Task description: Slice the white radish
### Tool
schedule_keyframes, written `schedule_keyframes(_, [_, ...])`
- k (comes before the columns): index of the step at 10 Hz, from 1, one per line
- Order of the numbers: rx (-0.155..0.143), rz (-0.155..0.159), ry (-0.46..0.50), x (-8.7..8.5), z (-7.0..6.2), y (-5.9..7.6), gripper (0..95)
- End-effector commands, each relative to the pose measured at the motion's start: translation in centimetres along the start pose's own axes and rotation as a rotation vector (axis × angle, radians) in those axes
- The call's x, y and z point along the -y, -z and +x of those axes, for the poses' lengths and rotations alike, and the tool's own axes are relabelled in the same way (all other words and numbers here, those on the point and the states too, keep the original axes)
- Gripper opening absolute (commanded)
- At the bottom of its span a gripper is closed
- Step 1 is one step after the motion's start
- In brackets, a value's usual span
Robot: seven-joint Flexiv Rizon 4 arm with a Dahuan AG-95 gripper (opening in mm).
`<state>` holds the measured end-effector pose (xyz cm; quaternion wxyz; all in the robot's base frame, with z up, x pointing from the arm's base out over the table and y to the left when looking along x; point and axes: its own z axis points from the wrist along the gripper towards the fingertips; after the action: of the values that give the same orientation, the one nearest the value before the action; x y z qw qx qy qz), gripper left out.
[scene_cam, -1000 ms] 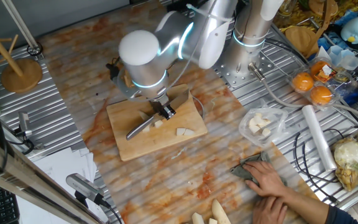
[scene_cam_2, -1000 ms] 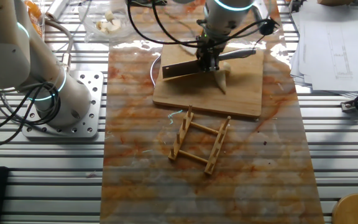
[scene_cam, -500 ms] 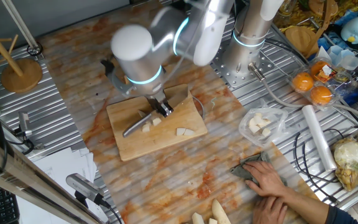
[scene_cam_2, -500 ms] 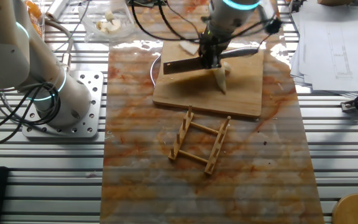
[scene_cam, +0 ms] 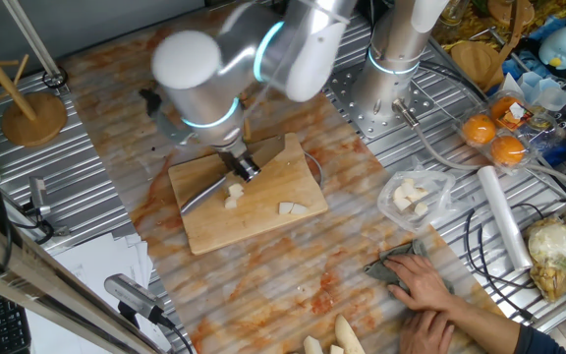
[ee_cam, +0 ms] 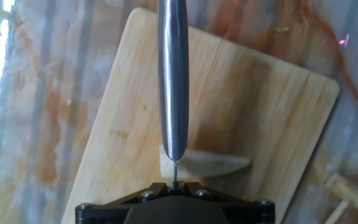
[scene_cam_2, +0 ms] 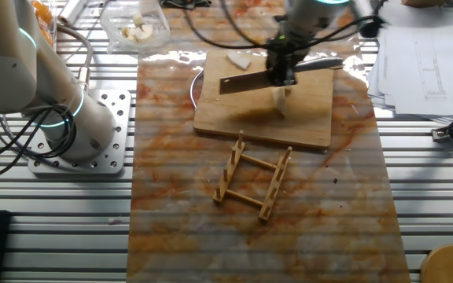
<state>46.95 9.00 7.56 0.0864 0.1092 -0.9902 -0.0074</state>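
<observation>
My gripper [scene_cam: 240, 167] is shut on a knife [scene_cam_2: 246, 81], whose steel blade is held edge-down over the wooden cutting board [scene_cam: 263, 226]. In the hand view the knife's handle [ee_cam: 173, 81] runs away from my gripper [ee_cam: 174, 185] and crosses the blunt end of the white radish [ee_cam: 207, 165], a tapered cream stick lying on the board. In the other fixed view the radish [scene_cam_2: 280, 101] lies just below my gripper [scene_cam_2: 283, 71]. Cut pale chunks [scene_cam: 233, 194] lie beside the knife's handle, with another piece [scene_cam: 291, 208] further right. A loose slice [scene_cam_2: 238, 60] rests near the board's far edge.
A clear bag of pale chunks [scene_cam: 411, 194] lies right of the board. A person's hand [scene_cam: 425, 285] rests on a grey cloth at the front right. Thick pale roots [scene_cam: 327, 339] lie at the front edge. A wooden rack [scene_cam_2: 254, 181] stands beside the board.
My arm has carried the knife sideways along the board, leftward in one fixed view. The slice near the board's far edge now shows.
</observation>
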Motion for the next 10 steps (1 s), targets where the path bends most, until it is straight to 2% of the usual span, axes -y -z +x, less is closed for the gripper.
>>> schedule_keyframes(1, [0.0, -0.002, 0.004, 0.1, 0.0, -0.2, 0.0])
schedule_keyframes(7, [0.006, -0.003, -0.001, 0.1, -1.1, -0.7, 0.0])
schedule_keyframes(10, [0.003, 0.001, 0.0, 0.0, -1.1, -0.9, 0.0])
